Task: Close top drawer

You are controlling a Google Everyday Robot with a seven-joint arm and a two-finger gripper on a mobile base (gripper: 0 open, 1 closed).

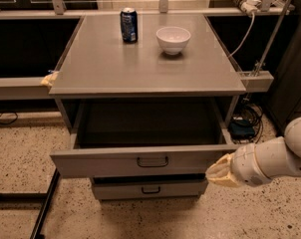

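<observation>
Top drawer: pulled well out of the cabinet, with the dark inside exposed. Its front panel sits just below the centre of my view.
Long axis: the panel runs from 9 o'clock to 3 o'clock. The closing direction, as I judge it, is toward 12 o'clock, into the cabinet.
Handle: dark loop at the middle of the panel, with nothing on it.
Gripper: at 4 o'clock in my view, low against the panel's right end. I cannot tell whether it is touching or just beside, but it is shut. It holds nothing that I can see.
Bearing: from the gripper, the panel stretches away toward 9 o'clock, and the handle is well apart on that line.
Arm: the only one on the rig, entering from 3 o'clock.
Risk, my judgement: a push at the panel's end rather than its middle may skew the drawer on its runners.
Lower drawer: under the top one, slightly out.
Cabinet top: carries a can and a white bowl toward 12 o'clock.
</observation>
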